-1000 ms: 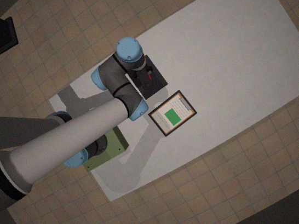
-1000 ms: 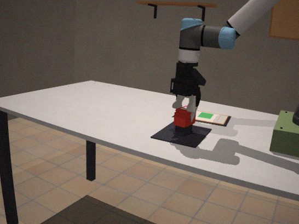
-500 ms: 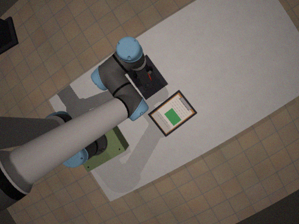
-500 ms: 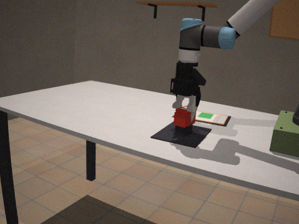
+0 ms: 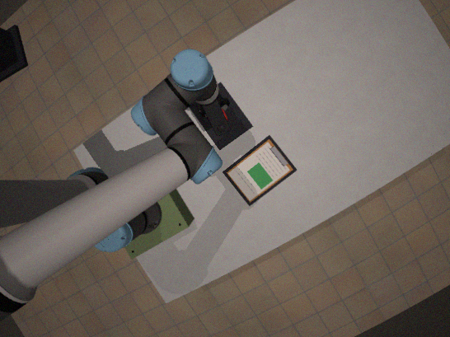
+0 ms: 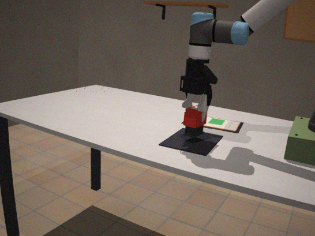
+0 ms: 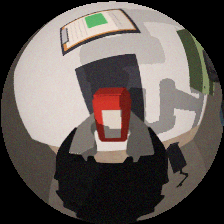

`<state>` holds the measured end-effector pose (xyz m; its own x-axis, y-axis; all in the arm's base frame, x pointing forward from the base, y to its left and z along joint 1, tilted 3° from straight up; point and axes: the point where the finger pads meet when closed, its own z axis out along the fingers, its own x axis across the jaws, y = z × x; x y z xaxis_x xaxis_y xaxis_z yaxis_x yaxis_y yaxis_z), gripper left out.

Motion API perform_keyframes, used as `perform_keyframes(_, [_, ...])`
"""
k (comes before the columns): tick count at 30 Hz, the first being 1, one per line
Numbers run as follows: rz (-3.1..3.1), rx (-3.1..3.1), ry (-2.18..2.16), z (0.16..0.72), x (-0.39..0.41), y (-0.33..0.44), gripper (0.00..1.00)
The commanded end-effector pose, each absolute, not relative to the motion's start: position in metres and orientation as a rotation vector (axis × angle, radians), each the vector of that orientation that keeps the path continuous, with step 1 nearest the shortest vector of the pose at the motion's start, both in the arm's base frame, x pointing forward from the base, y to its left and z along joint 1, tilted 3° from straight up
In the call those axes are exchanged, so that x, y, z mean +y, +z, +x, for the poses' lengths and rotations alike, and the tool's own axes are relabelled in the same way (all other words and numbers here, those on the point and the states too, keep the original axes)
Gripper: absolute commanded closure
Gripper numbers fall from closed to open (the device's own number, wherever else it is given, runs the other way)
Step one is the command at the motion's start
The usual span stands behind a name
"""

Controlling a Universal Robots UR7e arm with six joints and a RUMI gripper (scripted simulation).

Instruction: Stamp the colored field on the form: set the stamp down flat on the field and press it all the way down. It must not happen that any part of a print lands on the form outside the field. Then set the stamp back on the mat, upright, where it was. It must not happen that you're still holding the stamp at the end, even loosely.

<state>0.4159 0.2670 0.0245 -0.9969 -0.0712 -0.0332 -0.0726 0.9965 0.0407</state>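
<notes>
Now I have the claw (image 6: 197, 108) clamped on the red stamp (image 6: 192, 119)
Upright over the dark mat (image 6: 199, 146) on the counter (image 6: 101, 116), the stamp's dark base looks just off the mat; the form (image 5: 269, 161) with its green field (image 5: 260, 175) lies beside the mat

The arm reaches out, wrist vertical — the tool (image 6: 197, 109) points straight down (fingers clamped on the stamp (image 6: 192, 119)).

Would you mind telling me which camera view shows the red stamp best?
The exterior view: the stamp shows side-on, gripped by the gripper above the black mat. The wrist view shows its top, foreshortened; the top view shows only a red sliver beneath the arm.
</notes>
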Motion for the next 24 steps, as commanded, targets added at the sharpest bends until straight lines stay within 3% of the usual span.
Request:
perform_keyframes(1, [-0.112, 3.107, 0.066, 0.4158, 0.2664, 0.0398, 0.81])
perform_keyframes(24, [-0.099, 3.107, 0.066, 0.4158, 0.2659, 0.0421, 0.81])
